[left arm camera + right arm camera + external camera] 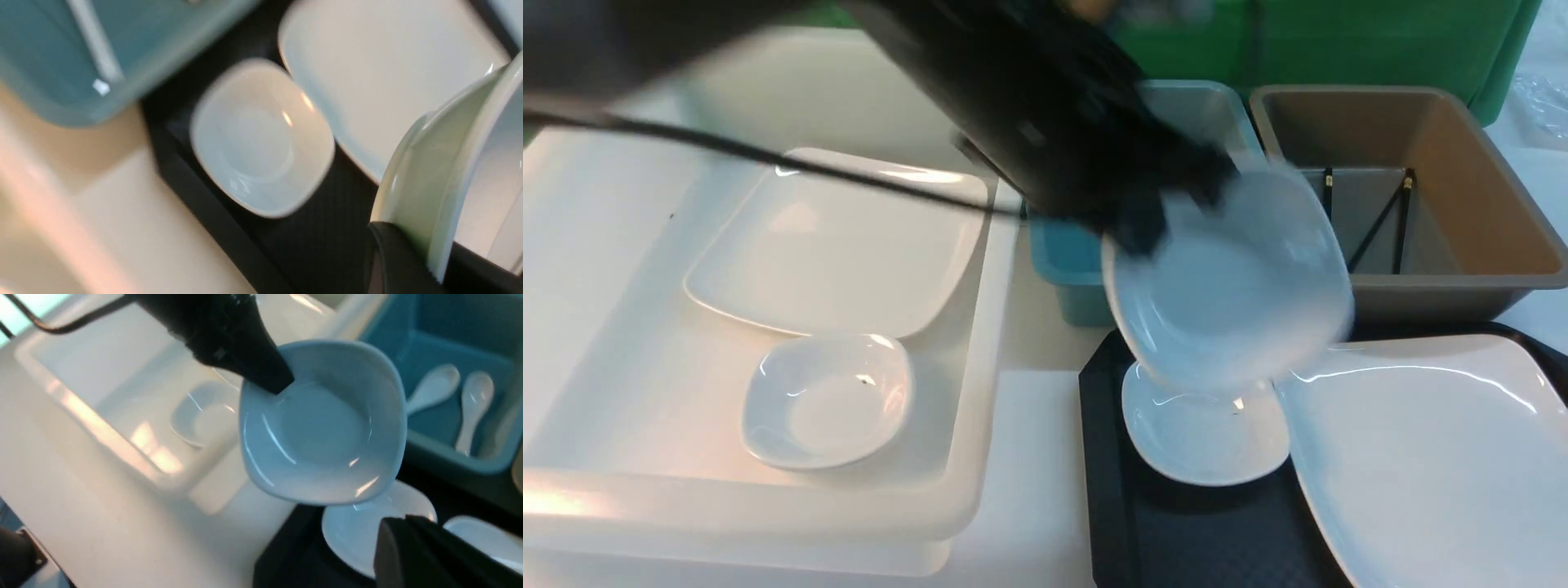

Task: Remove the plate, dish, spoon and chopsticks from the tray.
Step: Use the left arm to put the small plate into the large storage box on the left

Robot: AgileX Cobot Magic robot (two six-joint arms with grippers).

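Note:
My left gripper [1143,233] is shut on the rim of a small white dish [1233,286] and holds it tilted in the air over the black tray [1107,490]. The left wrist view shows the dish [429,171] pinched between the left gripper's [439,265] jaws. A second dish [1205,433] and the large white plate [1429,457] lie on the tray. My right gripper [402,526] is shut and empty, hovering over the tray. Two spoons [433,388] lie in the teal tub [449,461]. Black chopsticks [1376,224] lean in the brown tub [1462,278].
A white tub [980,343] on the left holds another plate [841,241] and a small dish [829,400]. A green crate [1339,41] stands behind the tubs. A bare strip of table [1037,457] lies between white tub and tray.

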